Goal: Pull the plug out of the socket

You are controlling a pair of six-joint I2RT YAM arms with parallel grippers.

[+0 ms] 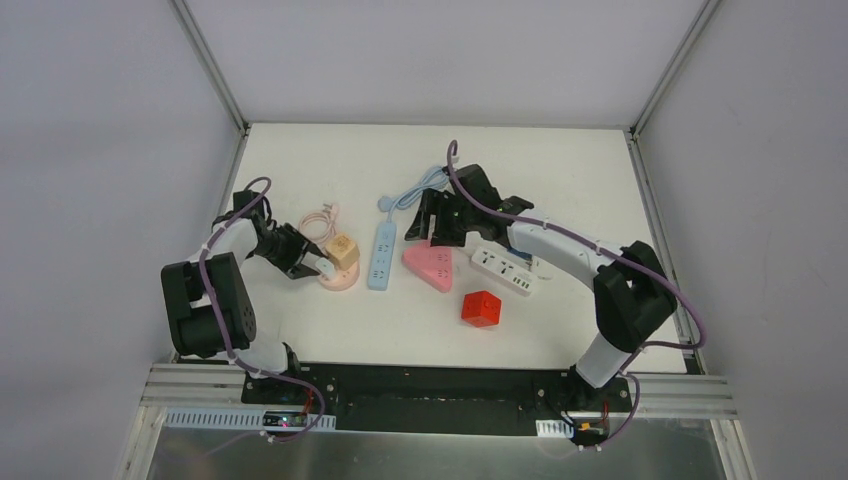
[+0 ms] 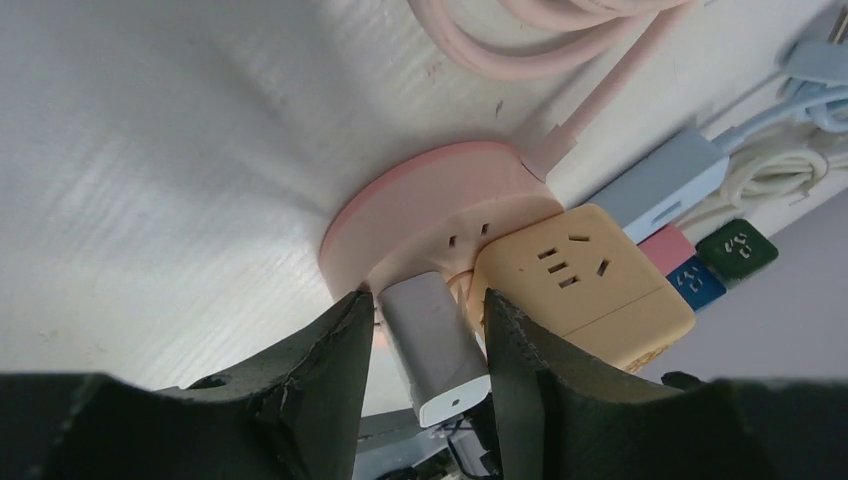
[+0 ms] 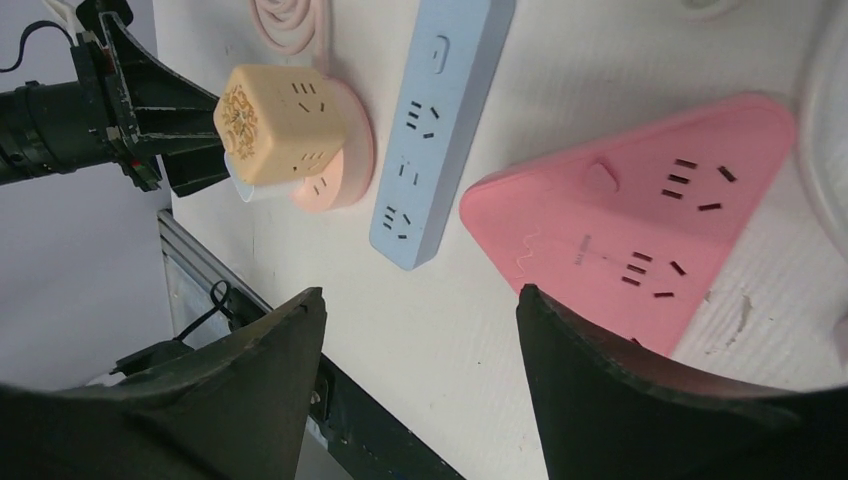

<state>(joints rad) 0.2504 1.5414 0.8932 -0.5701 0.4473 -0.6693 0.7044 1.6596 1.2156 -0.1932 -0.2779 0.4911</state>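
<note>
A round pink socket (image 1: 340,281) lies at the left of the table with a yellow cube adapter (image 1: 343,249) and a white plug (image 1: 324,266) seated in it. My left gripper (image 1: 318,265) is open around the white plug. In the left wrist view the plug (image 2: 432,340) stands between the two black fingers (image 2: 330,370); its top end is in the pink socket (image 2: 420,205), next to the yellow cube (image 2: 575,275). My right gripper (image 1: 430,233) is open and empty above the pink triangular socket (image 3: 640,215).
A blue power strip (image 1: 381,255) lies right of the round socket, then the pink triangular socket (image 1: 430,266), a white power strip (image 1: 505,270) and a red cube (image 1: 481,308). A coiled pink cord (image 1: 320,220) and a blue cable (image 1: 415,192) lie behind them.
</note>
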